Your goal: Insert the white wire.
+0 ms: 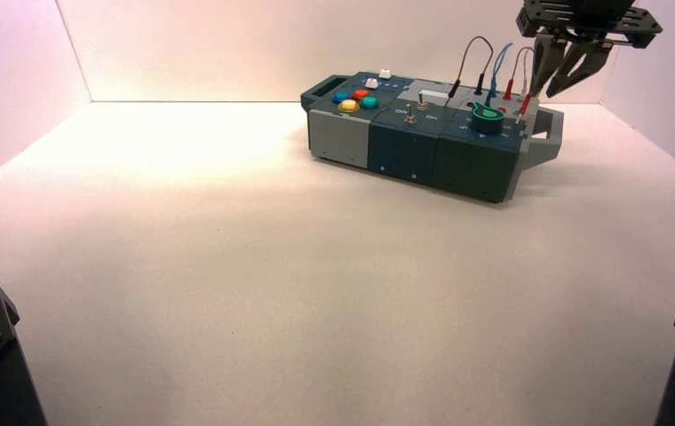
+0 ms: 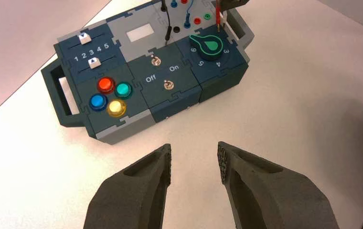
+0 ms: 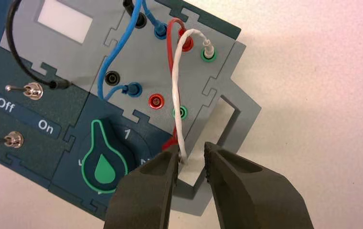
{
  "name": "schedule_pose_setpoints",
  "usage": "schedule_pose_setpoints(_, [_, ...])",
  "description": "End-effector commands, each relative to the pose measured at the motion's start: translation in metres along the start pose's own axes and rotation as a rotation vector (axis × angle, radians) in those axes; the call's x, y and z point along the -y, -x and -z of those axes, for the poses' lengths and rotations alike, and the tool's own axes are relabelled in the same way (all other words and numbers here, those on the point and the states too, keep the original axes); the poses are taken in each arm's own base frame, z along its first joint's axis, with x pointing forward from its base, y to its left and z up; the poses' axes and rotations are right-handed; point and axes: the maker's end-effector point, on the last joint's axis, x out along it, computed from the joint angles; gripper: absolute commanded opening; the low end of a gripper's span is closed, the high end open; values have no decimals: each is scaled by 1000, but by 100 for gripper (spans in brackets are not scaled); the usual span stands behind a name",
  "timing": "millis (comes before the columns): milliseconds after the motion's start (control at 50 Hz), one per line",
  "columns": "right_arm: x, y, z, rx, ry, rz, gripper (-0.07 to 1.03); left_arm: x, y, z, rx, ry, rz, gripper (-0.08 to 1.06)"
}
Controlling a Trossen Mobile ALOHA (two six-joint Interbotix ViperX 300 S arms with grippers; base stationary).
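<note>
Right gripper (image 3: 192,150) jaws stand wide apart in the foreground of the right wrist view, above the end handle (image 3: 253,107) of the box (image 1: 405,171); no grip on any part is visible. White wire (image 3: 176,81) arches from beyond the jaws back toward them. Its far plug (image 3: 209,50) sits in the green-ringed socket (image 3: 208,58) farthest from the jaws; as judged from the view, this first connection is made, though full seating depth cannot be confirmed. Its near end (image 3: 183,158) is free and lies just beside the inner face of one jaw. The second green-ringed socket (image 3: 181,112), ahead of the jaws and short of the far plug, has no plug in it. Status: one end inserted, one end outstanding; the task is judged about half complete. Remaining operations: close the jaws on the free end, align it with the vacant green-ringed socket, press it home and release. Caution: the loose red plug (image 3: 171,142) of the red wire (image 3: 170,45) lies next to the same jaw and may be caught with the white end. Left gripper (image 2: 194,146) is parked over the desk (image 1: 227,293), well apart from the box, its jaws spread and unloaded.
</note>
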Motion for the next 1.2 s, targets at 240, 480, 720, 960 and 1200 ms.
schedule_pose_setpoints(240, [-2, 6, -17, 44, 6, -3, 30, -1, 8, -16, 45, -10, -9, 53])
schedule_pose_setpoints(480, [-4, 5, -19, 59, 13, -4, 8, -1, 8, -16, 45, -11, -9, 53])
schedule_pose_setpoints(720, [-11, 5, -21, 72, 27, -10, -2, -1, 8, -15, 44, -10, -9, 53])
schedule_pose_setpoints(960, [-27, 5, -25, 104, 65, -23, -2, -1, 7, -14, 41, -9, -8, 53])
schedule_pose_setpoints(1200, [-33, 16, -26, 126, 72, -31, -2, 0, 8, -13, 41, -9, -9, 53])
